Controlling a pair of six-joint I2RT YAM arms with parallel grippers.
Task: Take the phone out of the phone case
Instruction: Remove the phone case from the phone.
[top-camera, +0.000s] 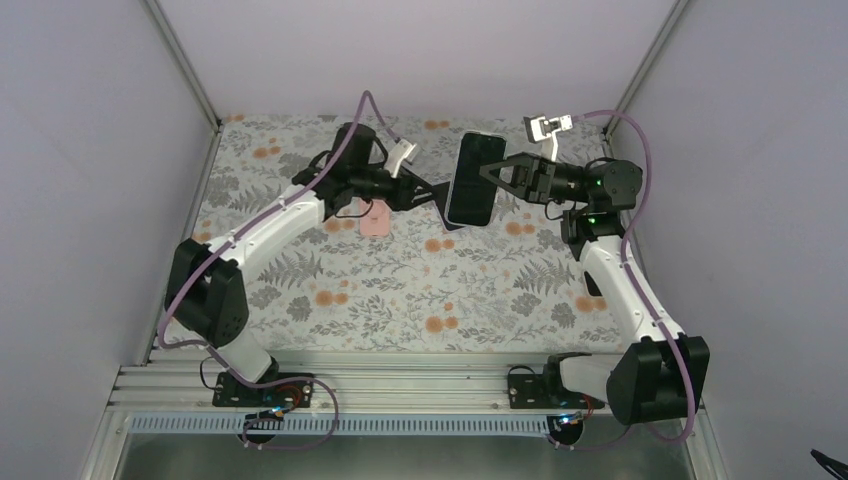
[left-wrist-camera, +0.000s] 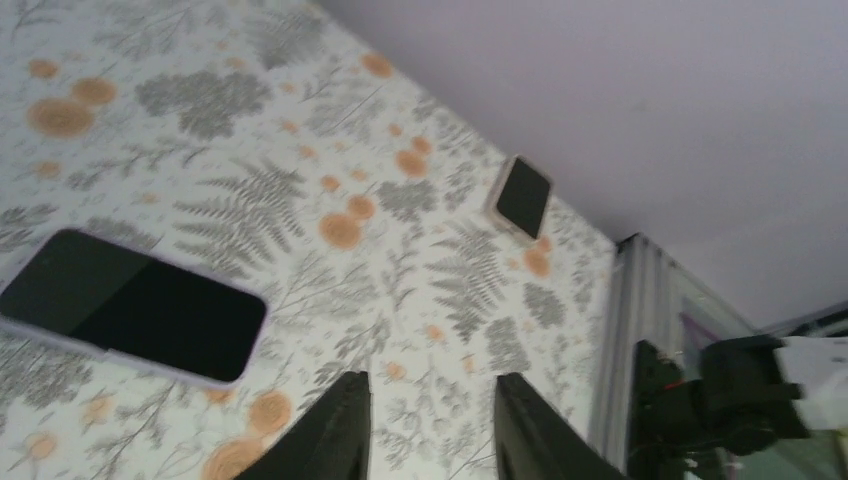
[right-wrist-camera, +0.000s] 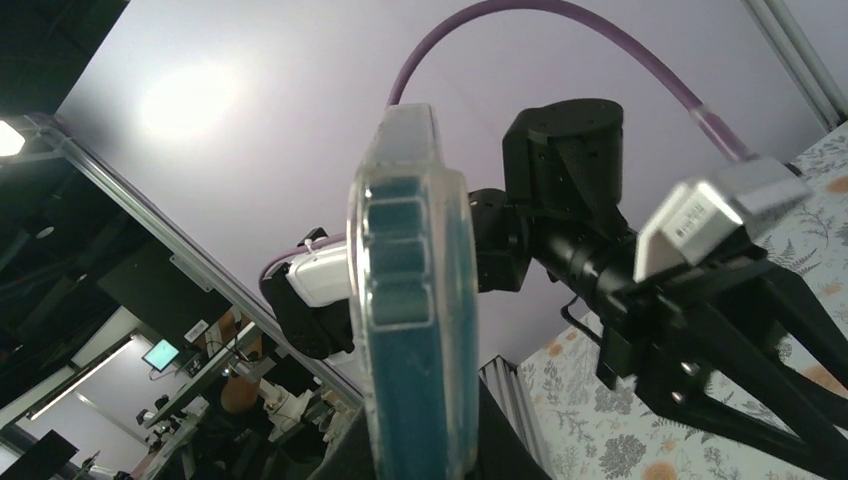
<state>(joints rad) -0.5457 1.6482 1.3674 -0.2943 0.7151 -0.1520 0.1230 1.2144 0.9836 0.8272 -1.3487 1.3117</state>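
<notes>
My right gripper (top-camera: 500, 175) is shut on the right edge of a dark-screened phone in a clear case (top-camera: 472, 178) and holds it upright above the back of the table. In the right wrist view the cased phone (right-wrist-camera: 415, 300) shows edge on, teal inside clear plastic, clamped between my right gripper's (right-wrist-camera: 430, 445) fingers. My left gripper (top-camera: 425, 192) is open and empty just left of the phone's lower left edge, not touching it. In the left wrist view its gripper (left-wrist-camera: 432, 425) shows only tablecloth between its fingers.
A second phone in a pale case (left-wrist-camera: 130, 305) lies flat on the floral cloth below the left gripper. A small phone (left-wrist-camera: 523, 197) lies farther off near the right wall. A pink object (top-camera: 375, 222) lies under the left arm. Walls close in three sides.
</notes>
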